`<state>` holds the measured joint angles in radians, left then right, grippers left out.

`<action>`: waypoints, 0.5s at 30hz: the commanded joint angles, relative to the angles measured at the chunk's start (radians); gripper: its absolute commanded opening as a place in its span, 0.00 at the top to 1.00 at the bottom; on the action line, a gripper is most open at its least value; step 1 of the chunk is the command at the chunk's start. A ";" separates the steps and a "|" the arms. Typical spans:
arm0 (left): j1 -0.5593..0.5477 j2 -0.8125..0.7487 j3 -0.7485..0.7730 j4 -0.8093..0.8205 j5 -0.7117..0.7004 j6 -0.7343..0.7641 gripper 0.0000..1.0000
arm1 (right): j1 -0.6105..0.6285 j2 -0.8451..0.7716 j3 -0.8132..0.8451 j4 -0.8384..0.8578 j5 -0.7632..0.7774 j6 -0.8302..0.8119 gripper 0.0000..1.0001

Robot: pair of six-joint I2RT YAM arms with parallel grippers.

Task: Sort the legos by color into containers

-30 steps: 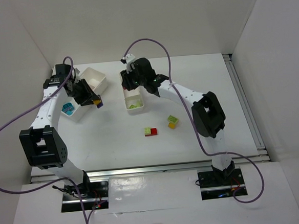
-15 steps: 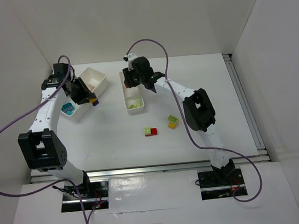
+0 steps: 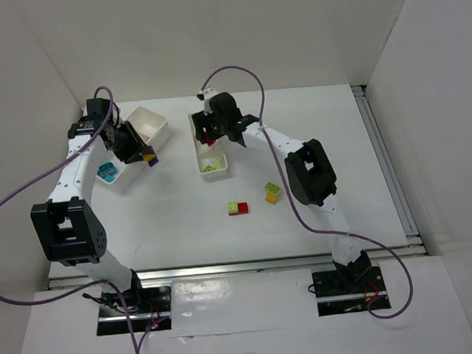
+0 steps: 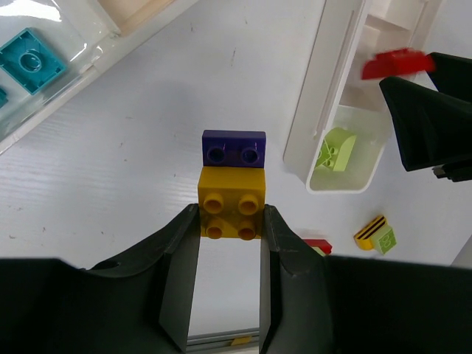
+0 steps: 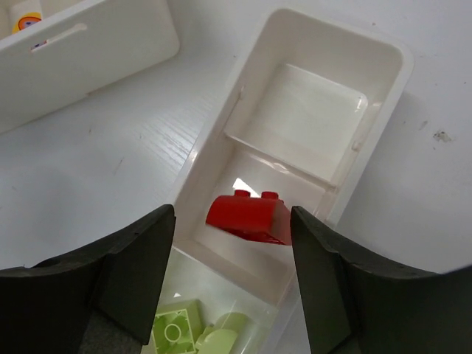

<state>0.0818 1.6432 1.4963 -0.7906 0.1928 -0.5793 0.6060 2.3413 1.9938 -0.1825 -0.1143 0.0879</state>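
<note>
Toward the middle of the table's far edge, the right gripper (image 5: 231,214) hangs over the narrow tray (image 5: 387,92) with its jaws spread. The red brick (image 5: 247,219) is above the middle compartment, seemingly against one finger with a gap at the other. Lime bricks (image 5: 177,328) lie in the near compartment, so a straight lift would likely keep red out of them. Near the far-left corner, the left gripper (image 4: 228,221) is clenched on a yellow brick (image 4: 230,210) with a purple brick (image 4: 234,149) attached, which probably needs splitting off.

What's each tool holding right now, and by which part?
Left tool clamps the yellow brick by its sides, purple brick attached. Right tool open; red brick unclamped.
</note>
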 commanded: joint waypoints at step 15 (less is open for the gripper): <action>-0.010 0.039 0.097 0.022 0.184 0.085 1.00 | -0.017 -0.229 -0.082 -0.008 -0.137 0.007 0.29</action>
<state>0.0761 1.6569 1.5433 -0.7898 0.2726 -0.5461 0.5995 2.2669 1.9419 -0.1951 -0.1589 0.0933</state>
